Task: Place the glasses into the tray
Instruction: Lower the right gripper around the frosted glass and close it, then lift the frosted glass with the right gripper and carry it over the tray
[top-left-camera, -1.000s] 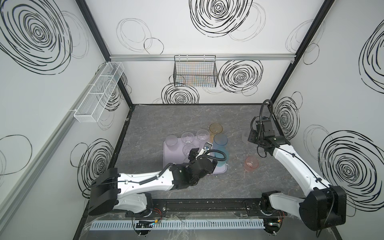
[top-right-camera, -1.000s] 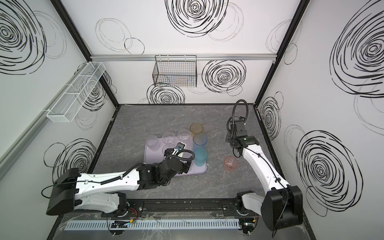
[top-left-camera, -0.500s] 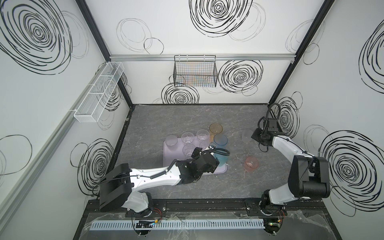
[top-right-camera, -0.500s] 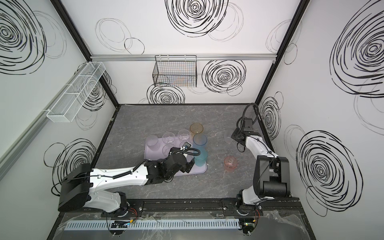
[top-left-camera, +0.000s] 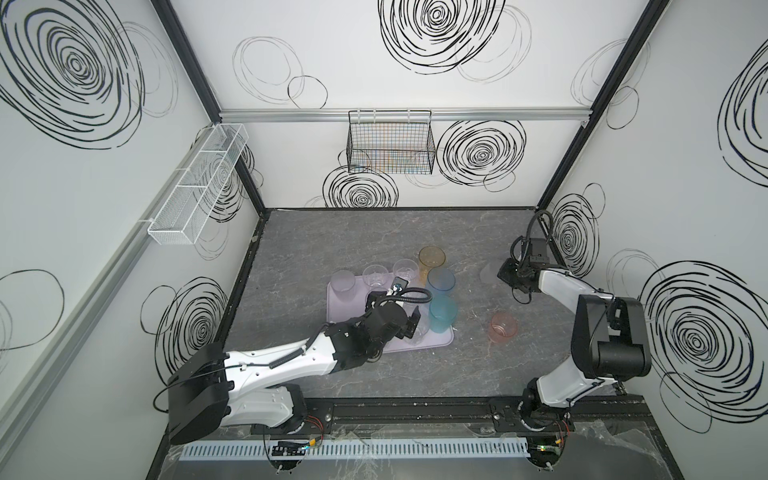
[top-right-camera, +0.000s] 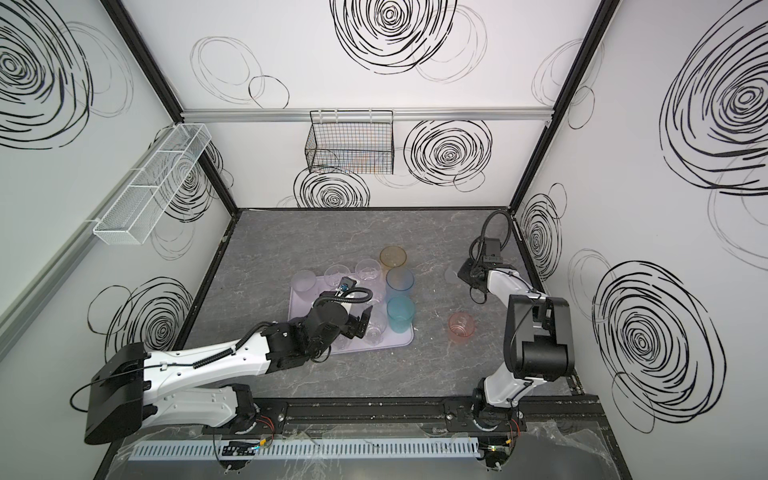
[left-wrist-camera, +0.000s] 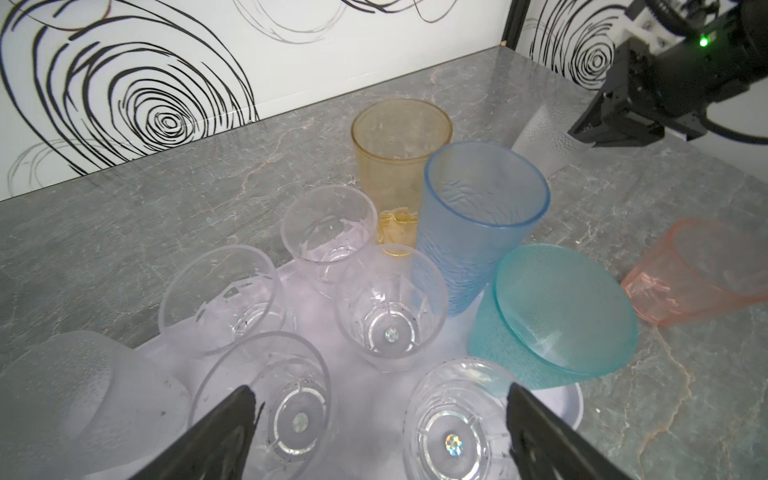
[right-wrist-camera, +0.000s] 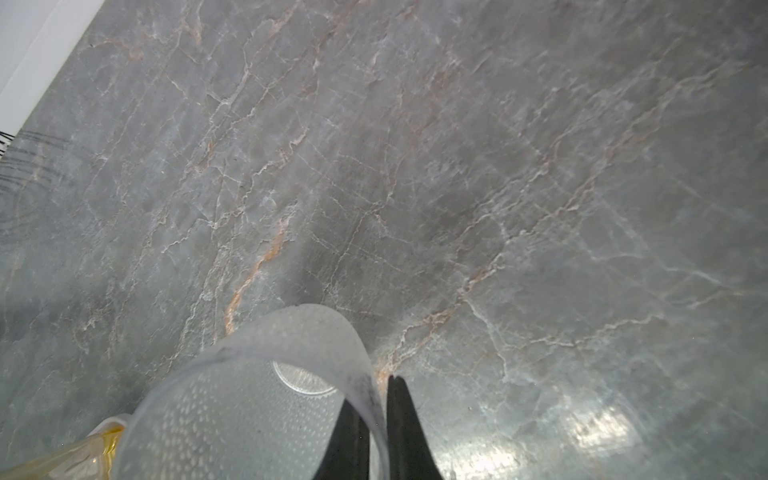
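Observation:
The lilac tray (top-left-camera: 441, 341) (top-right-camera: 401, 341) (left-wrist-camera: 575, 405) lies mid-table and holds several short clear glasses (left-wrist-camera: 390, 307), a frosted one (top-left-camera: 343, 281) at its far left and a teal one (top-left-camera: 443, 312) at its right edge. Amber (top-left-camera: 432, 257) and blue (top-left-camera: 441, 279) glasses stand at its far right corner. My left gripper (top-left-camera: 409, 332) (top-right-camera: 358, 328) (left-wrist-camera: 380, 392) hovers open over two clear glasses at the tray's front. My right gripper (top-left-camera: 501, 274) (top-right-camera: 462, 274) (right-wrist-camera: 374, 399) is shut on the rim of a tilted frosted glass (top-left-camera: 488, 273) (right-wrist-camera: 232, 415) (left-wrist-camera: 540, 137) right of the tray. A pink glass (top-left-camera: 503, 327) (left-wrist-camera: 698, 274) stands on the table.
A black wire basket (top-left-camera: 390, 143) hangs on the back wall and a white mesh basket (top-left-camera: 195, 187) on the left wall. The right arm's elbow (top-left-camera: 609, 332) stands tall near the right wall, close to the pink glass.
My right gripper has closed on the frosted glass's rim and its arm has folded up, its elbow moving away from the right wall. My left gripper has drawn slightly left over the tray, still open.

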